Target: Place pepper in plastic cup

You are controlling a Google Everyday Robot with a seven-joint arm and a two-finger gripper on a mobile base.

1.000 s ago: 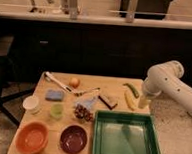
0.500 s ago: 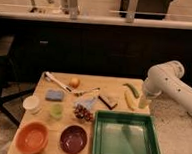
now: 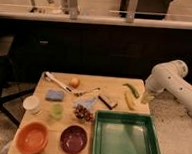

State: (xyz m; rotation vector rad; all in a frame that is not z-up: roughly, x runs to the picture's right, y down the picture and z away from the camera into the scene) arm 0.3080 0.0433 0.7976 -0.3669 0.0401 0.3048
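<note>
The dark green pepper (image 3: 131, 89) lies on the wooden table (image 3: 114, 85) near its far right edge, next to a pale yellow banana-shaped piece (image 3: 129, 101). A translucent green plastic cup (image 3: 56, 111) stands upright at the table's left, beside a white cup (image 3: 31, 104). My gripper (image 3: 146, 98) hangs at the end of the white arm just off the table's right edge, right of the pepper and the yellow piece, touching neither.
A green tray (image 3: 126, 140) fills the near right. An orange bowl (image 3: 32, 137) and a purple bowl (image 3: 74, 139) sit at the near left. A blue sponge (image 3: 54, 95), an orange fruit (image 3: 75, 82), grapes (image 3: 84, 113), utensils and a brown bar (image 3: 108, 101) lie mid-table.
</note>
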